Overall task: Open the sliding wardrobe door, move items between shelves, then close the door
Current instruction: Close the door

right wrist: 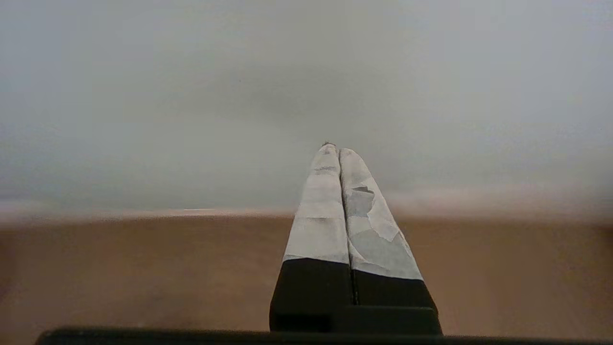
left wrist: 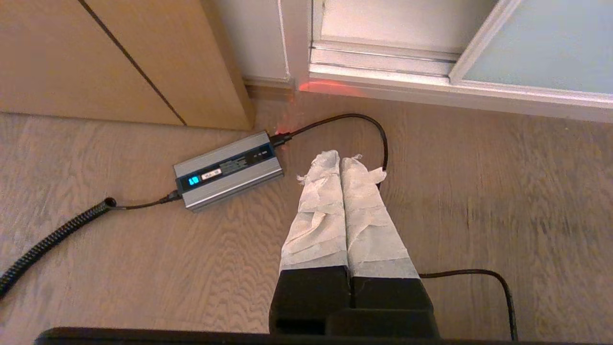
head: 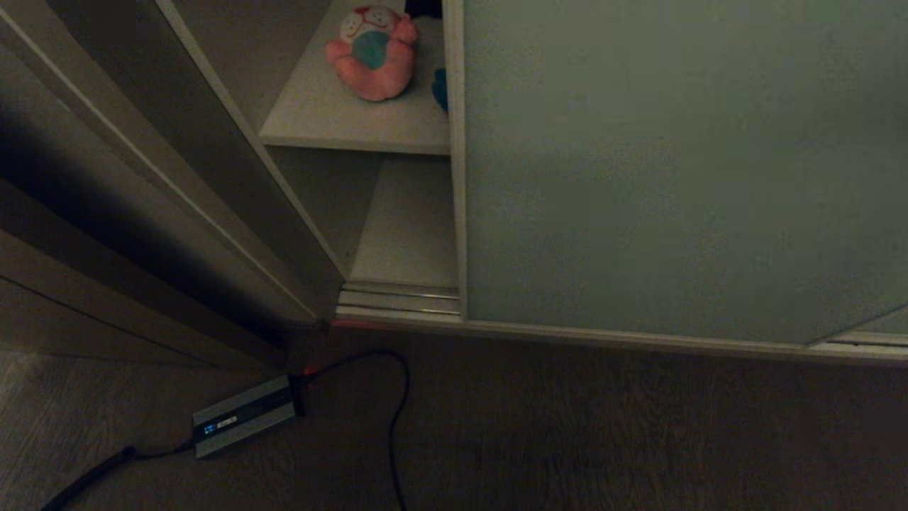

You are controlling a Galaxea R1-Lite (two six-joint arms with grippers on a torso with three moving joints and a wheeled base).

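We see the sliding wardrobe door (head: 681, 170) covering most of the wardrobe, with a gap open at its left edge. In that gap, the pink plush toy (head: 372, 53) lies on the upper shelf (head: 333, 121) near the door's frame, a teal toy (head: 440, 89) peeking out beside it. Our left gripper (left wrist: 341, 160) hangs over the floor (left wrist: 503, 191), fingers pressed together, empty, near a grey power adapter (left wrist: 229, 170). Our right gripper (right wrist: 335, 151) is likewise closed and empty, facing a pale surface.

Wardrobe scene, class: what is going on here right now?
The sliding door covers most of the wardrobe, leaving a gap at its left. A pink plush toy sits on the upper shelf. Nothing is being handled: the left end effector is shut above the floor, and the right end effector is shut and empty.
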